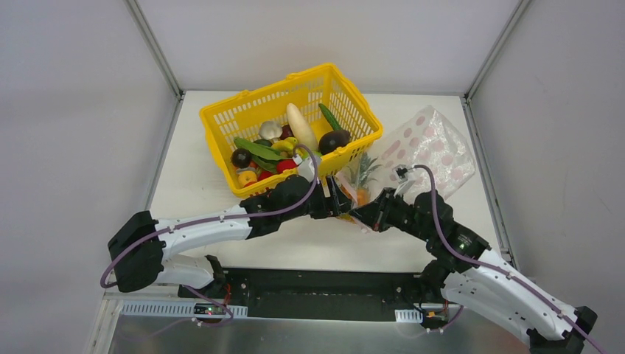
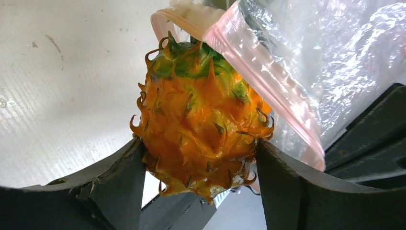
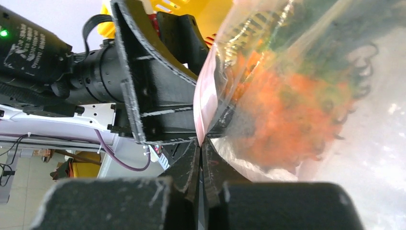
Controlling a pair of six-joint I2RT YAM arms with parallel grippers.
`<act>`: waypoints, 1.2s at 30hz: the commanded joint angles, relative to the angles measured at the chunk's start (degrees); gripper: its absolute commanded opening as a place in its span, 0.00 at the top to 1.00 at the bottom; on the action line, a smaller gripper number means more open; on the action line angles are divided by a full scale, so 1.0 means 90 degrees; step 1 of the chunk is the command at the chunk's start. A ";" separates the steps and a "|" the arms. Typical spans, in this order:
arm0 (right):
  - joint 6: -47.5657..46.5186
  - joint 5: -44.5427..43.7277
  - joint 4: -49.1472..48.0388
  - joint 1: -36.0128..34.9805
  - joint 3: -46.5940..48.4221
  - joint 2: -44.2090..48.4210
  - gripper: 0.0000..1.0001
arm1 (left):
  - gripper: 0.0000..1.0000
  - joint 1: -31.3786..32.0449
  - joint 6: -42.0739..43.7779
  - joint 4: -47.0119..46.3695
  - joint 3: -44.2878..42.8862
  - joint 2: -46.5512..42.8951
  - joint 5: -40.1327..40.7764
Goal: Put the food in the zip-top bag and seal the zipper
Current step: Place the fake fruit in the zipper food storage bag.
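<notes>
My left gripper (image 1: 340, 200) is shut on an orange spiky toy pineapple (image 2: 201, 124) with a green crown, held between both fingers (image 2: 119, 182). The pineapple sits at the mouth of the clear zip-top bag (image 1: 431, 147), crown end inward. The pinkish-red zipper (image 2: 268, 91) runs along its right side. My right gripper (image 3: 201, 143) is shut on the zipper (image 3: 206, 96) edge of the bag mouth. The pineapple (image 3: 292, 110) shows blurred through the plastic. More food (image 1: 284, 147) lies in the yellow basket.
The yellow lattice basket (image 1: 221, 118) stands at the back middle, just behind both grippers. The bag has pink dots and lies to the basket's right, near the table's right edge. White walls close in the back and sides.
</notes>
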State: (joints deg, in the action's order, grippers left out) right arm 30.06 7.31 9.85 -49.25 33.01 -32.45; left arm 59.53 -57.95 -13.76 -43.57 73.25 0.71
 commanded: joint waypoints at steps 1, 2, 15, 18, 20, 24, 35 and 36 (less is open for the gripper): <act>0.0353 -0.0304 0.0097 -0.0058 -0.0061 0.0332 1.00 | 0.84 -0.0042 -0.0276 -0.0970 0.0081 -0.0433 0.0318; 0.0456 -0.0394 -0.0008 -0.0061 -0.0172 0.0462 1.00 | 0.84 -0.0042 -0.0283 -0.1115 0.0130 -0.0493 0.0293; 0.1414 0.0231 -0.1056 -0.0060 -0.0485 0.0589 1.00 | 0.73 0.0146 0.0782 0.0528 -0.0911 -0.0696 0.0193; 0.1737 0.0336 -0.1512 -0.0062 -0.0642 0.0539 1.00 | 0.68 0.0202 0.0621 0.0437 -0.0849 -0.0824 0.0575; 0.1852 0.0421 -0.1741 -0.0059 -0.0766 0.0531 1.00 | 0.65 0.0202 0.0512 0.0266 -0.0730 -0.0868 0.0691; 0.2048 0.0367 -0.1932 -0.0057 -0.0870 0.0625 1.00 | 0.57 0.0222 0.0466 -0.0039 -0.0633 -0.0845 0.0621; 0.2669 -0.0022 -0.2353 -0.0061 -0.0975 0.0744 1.00 | 0.37 0.0419 0.1752 0.1723 -0.1905 -0.0599 0.0219; 0.2734 -0.0025 -0.2448 -0.0055 -0.0998 0.0713 1.00 | 0.35 0.0434 0.1795 0.1736 -0.1921 -0.0621 0.0237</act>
State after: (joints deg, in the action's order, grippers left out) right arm 50.70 7.46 -7.44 -49.30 24.80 -25.34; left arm 61.93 -45.60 2.24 -57.41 68.95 4.14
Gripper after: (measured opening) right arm 0.007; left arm 0.713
